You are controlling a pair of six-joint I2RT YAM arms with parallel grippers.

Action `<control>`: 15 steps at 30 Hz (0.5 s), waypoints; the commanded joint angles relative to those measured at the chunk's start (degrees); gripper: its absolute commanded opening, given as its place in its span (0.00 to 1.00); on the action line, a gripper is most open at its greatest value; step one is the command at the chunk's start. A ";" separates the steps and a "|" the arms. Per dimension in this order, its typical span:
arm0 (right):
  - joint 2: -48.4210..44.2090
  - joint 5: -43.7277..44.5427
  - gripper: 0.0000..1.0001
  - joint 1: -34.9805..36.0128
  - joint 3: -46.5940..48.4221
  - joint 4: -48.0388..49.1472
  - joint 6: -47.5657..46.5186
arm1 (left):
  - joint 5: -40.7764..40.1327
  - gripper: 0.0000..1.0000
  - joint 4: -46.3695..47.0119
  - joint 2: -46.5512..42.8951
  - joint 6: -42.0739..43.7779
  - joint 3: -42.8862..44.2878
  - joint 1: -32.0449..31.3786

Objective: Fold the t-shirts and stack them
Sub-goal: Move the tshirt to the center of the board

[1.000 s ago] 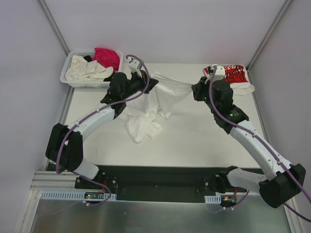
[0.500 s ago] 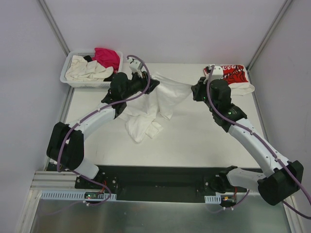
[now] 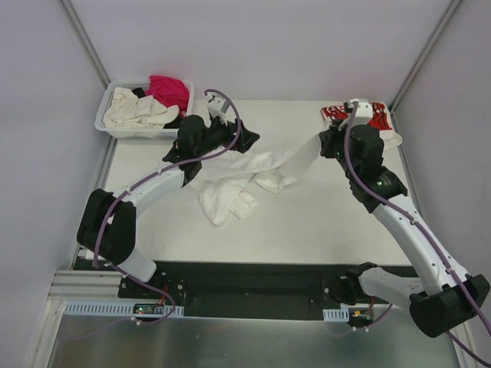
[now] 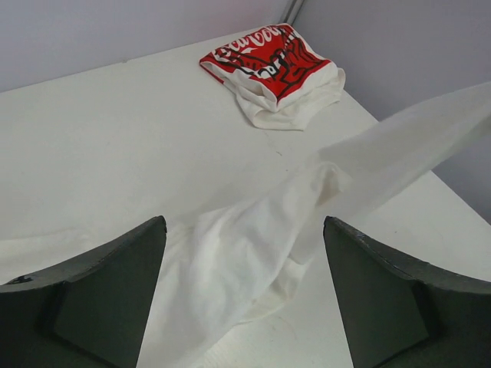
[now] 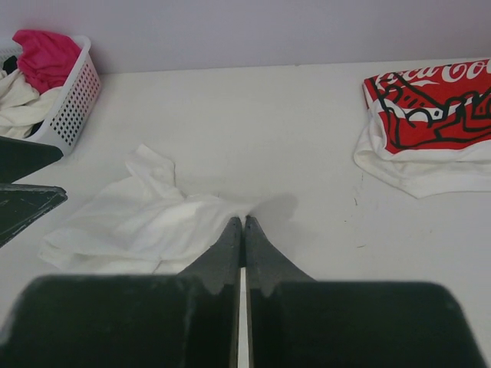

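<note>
A large plain white t-shirt (image 3: 230,188) lies crumpled mid-table, with one band of it stretched to the right. My right gripper (image 3: 323,148) is shut on that band's end; in the right wrist view the fingertips (image 5: 244,224) pinch the cloth (image 5: 138,222) high above the table. My left gripper (image 3: 249,139) hovers over the shirt's left part. Its jaws stand wide apart (image 4: 244,253) with nothing between them, and the white cloth (image 4: 245,253) lies below. A folded white t-shirt with red Coca-Cola print (image 3: 377,116) rests at the back right corner.
A white slotted basket (image 3: 115,129) at the back left holds a cream shirt (image 3: 134,111), a magenta one (image 3: 170,90) and a dark one. Grey walls close in the table on three sides. Both arm bases sit at the near edge.
My left gripper has opened and let go of the white shirt. The right gripper, shut on the cloth, has moved right, drawing out a band that now slopes down to the left.
</note>
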 commanded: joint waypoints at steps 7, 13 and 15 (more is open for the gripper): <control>-7.89 6.24 0.01 -2.62 -1.52 -2.27 -2.04 | -10.47 0.81 -2.61 -7.91 6.40 -7.50 -0.55; -11.06 7.22 0.01 -7.36 -3.98 -3.67 -0.29 | -19.00 0.83 -3.22 -10.55 7.36 -11.64 -0.55; -13.24 6.52 0.01 -8.33 -6.35 -3.77 0.59 | -21.80 0.83 -3.75 -10.72 8.15 -11.90 -0.55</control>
